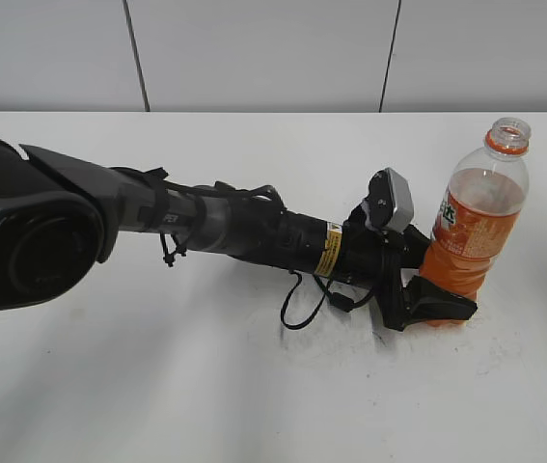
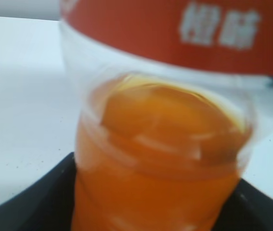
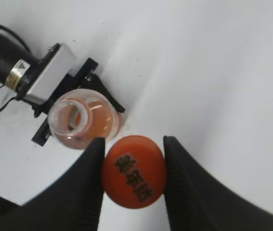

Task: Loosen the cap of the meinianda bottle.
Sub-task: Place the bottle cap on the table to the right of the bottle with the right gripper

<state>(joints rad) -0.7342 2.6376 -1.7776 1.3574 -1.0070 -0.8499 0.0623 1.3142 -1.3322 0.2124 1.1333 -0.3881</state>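
Observation:
The meinianda bottle stands upright at the right of the white table, with its mouth open and only the orange neck ring on it. My left gripper is shut on the bottle's lower body. The left wrist view is filled by the bottle, blurred, between the black fingers of the left gripper. My right gripper is shut on the orange cap, which has dark lettering on top. It holds the cap off the bottle, just beside the open mouth seen from above. The right gripper is outside the exterior view.
The left arm lies low across the white table from the left, with a loose black cable under it. A grey panelled wall stands behind. The left arm's wrist camera sits close to the bottle.

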